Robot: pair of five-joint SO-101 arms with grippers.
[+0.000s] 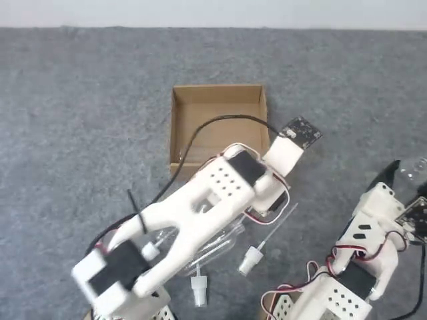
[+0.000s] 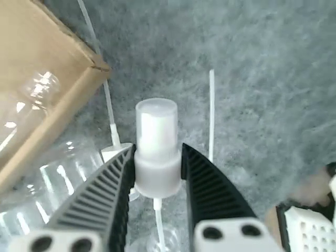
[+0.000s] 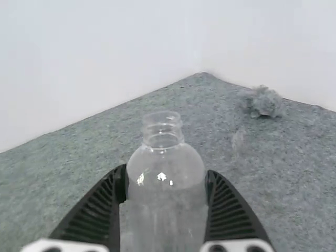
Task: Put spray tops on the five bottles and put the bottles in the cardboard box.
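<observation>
- Carpet [image 1: 80,100]: grey, covers the whole table.
- Box [image 1: 220,92]: open, at 12 o'clock. The floor that shows is plain cardboard, and the left arm [image 1: 200,213] covers the near end. In the left wrist view, clear glints lie over the cardboard; whether inside or against the wall, cannot tell.
- Left arm: comes in from 7 o'clock, stretched to table centre, with the wrist at the box's 5 o'clock corner.
- Right arm [image 1: 363,247]: at 4 o'clock, folded, wrist toward 3 o'clock.
- Loose bottles [image 1: 220,243]: clear, lying on the carpet at 6 o'clock under the left arm, near the box's front wall.
- Left gripper [image 2: 156,149]: pinching a spray top [image 2: 156,126] by its collar, head pointing away from the wrist and tube trailing back between the fingers, just off the box corner.
- Right gripper [image 3: 166,176]: clamped on a bottle [image 3: 164,157] below the shoulder, with the neck open.
- Loose tops: two at 6 o'clock, one [image 1: 251,260] with its tube toward 1 o'clock, the other [image 1: 199,291] upright-looking.
</observation>
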